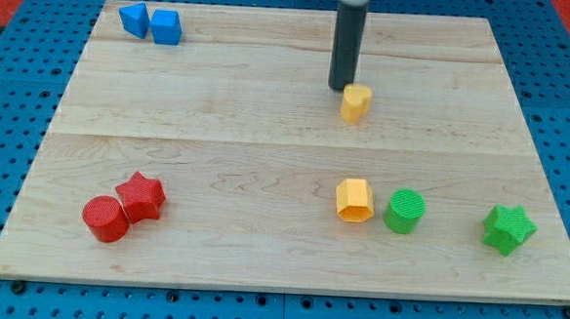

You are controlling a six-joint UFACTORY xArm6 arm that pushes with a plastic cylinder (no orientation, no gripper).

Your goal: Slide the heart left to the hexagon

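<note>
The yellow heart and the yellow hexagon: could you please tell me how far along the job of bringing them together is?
Done: my tip has reached the yellow heart, sitting just at its upper-left edge. In hand: nothing shows the heart placed yet. Left: the yellow hexagon lies well below, toward the view's bottom, beside the green cylinder, so the heart must cross that gap.

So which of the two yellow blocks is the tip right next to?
The yellow heart near the view's top: my tip sits just at its upper-left edge. The yellow hexagon lies well below, beside the green cylinder.
</note>
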